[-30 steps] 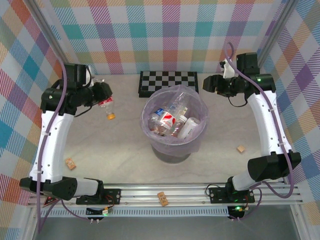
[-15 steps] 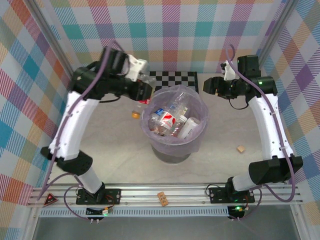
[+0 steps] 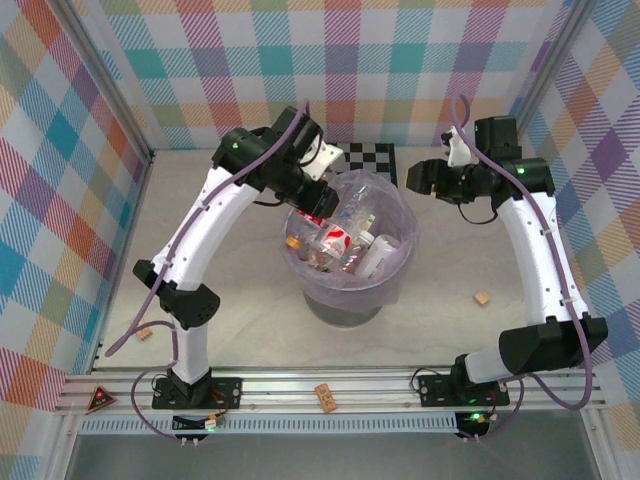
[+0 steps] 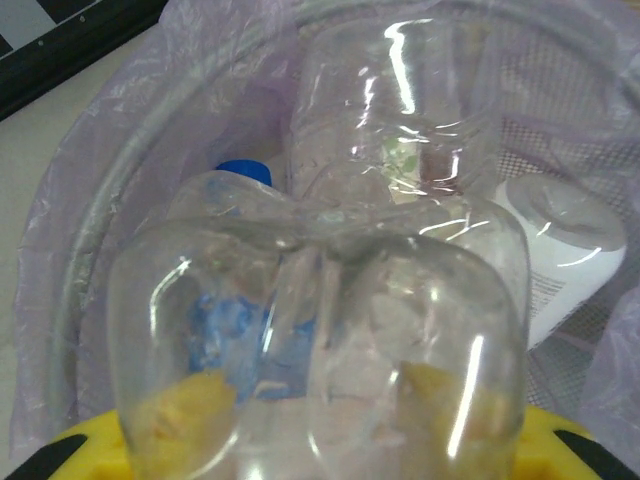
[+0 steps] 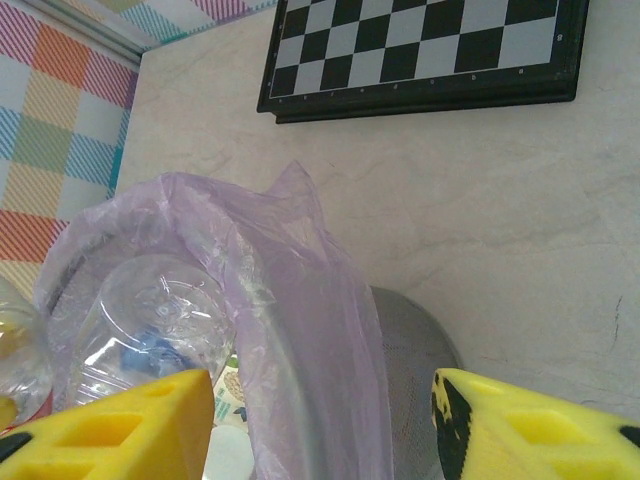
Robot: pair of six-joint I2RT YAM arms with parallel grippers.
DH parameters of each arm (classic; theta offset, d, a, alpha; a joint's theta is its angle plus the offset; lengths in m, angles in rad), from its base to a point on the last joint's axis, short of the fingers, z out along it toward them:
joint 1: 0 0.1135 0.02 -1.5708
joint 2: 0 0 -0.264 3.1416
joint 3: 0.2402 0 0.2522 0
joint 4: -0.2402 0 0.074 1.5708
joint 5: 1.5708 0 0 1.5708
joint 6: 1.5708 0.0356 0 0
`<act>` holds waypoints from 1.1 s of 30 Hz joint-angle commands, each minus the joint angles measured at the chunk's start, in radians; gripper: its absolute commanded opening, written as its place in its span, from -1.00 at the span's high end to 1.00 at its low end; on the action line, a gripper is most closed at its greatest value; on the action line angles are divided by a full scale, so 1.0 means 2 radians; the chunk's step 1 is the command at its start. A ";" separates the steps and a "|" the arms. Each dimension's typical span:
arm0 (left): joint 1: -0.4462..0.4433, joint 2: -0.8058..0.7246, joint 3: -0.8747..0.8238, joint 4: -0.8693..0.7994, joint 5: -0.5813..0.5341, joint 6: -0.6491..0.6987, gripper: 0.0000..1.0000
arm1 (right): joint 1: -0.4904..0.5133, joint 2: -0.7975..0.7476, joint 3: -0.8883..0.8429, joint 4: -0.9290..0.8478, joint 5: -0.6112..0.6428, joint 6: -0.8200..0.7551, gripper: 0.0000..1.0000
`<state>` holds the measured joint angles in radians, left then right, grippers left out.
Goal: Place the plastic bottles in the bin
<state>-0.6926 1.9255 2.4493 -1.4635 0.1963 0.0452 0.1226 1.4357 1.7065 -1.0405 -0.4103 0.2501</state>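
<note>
One bottle in transit. Within the last second the left gripper swung in from the left to hang over the bin, clamped on that clear bottle. Only the drop seems left. Long axis appears to slope down into the bin, cap lowest; uncertain. Right gripper waits beside the bin, spread and empty.

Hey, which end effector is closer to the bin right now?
Left. The left end effector is over the back-left rim of the bin, gripping a clear bottle above the opening. The right end effector hangs open just outside the back-right rim.
</note>
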 commanded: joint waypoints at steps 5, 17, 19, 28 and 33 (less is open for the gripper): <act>-0.006 0.022 0.004 -0.002 -0.033 -0.020 1.00 | -0.003 -0.015 -0.013 0.002 -0.013 0.004 -0.20; -0.021 0.025 -0.071 0.044 -0.047 -0.064 0.72 | -0.003 -0.021 -0.021 0.001 -0.004 0.000 -0.20; -0.021 0.018 -0.083 0.052 -0.047 -0.067 0.48 | -0.003 -0.023 -0.021 0.000 -0.004 -0.001 -0.20; -0.021 0.003 -0.041 0.058 -0.076 -0.083 -0.90 | -0.005 -0.033 -0.020 -0.007 0.009 -0.004 -0.19; -0.019 -0.022 -0.038 0.088 -0.082 -0.093 -0.93 | -0.016 -0.052 0.002 -0.033 0.014 -0.003 -0.18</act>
<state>-0.7261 1.9320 2.3550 -1.3052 0.0578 -0.1219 0.1017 1.3724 1.6684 -1.0622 -0.3714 0.2497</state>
